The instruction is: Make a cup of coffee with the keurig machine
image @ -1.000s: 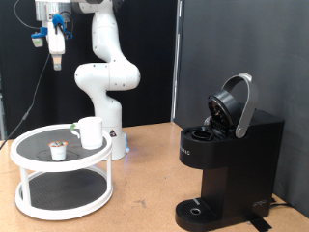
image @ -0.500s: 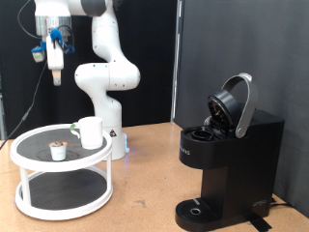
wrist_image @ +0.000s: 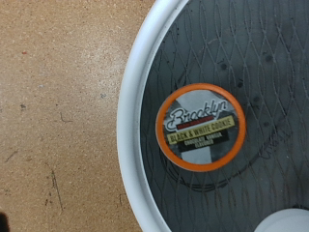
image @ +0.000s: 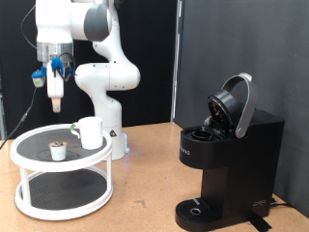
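Gripper [image: 56, 94] hangs above the stand's [image: 29, 145] front edge; it's spread wide. Pod [wrist_image: 201, 128]: light, crushable foil, so take its stiff rim.

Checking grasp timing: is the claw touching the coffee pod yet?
Apart. The exterior view shows the claw hanging well above the coffee pod on the stand, with open background between them.

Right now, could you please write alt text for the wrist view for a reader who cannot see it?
A coffee pod with an orange rim and a "Brooklyn" label lies on the dark mesh shelf of a white-rimmed round stand. Brown tabletop shows beside the stand, and the gripper is out of view.
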`<state>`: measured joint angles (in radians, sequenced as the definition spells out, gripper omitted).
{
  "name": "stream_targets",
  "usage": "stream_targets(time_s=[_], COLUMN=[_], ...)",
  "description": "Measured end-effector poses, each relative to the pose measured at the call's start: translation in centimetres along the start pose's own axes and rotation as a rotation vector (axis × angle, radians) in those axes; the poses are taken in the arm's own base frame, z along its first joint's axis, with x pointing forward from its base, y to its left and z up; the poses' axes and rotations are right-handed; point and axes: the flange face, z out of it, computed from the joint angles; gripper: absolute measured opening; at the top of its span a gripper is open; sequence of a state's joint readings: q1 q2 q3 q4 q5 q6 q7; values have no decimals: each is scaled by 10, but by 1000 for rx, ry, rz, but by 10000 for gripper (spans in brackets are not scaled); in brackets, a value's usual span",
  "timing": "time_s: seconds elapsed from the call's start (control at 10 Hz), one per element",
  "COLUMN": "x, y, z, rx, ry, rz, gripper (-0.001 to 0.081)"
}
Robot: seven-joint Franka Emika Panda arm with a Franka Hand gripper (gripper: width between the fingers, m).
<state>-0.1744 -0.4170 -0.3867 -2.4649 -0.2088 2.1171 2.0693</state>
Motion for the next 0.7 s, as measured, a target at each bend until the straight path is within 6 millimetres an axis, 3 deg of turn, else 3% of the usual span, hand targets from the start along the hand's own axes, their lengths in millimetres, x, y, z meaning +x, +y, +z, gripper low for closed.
stream_targets(time_s=[0.7], x=[-1], y=[8], z=[49], rx=[36], ry=[10], rz=[-41], gripper=[734])
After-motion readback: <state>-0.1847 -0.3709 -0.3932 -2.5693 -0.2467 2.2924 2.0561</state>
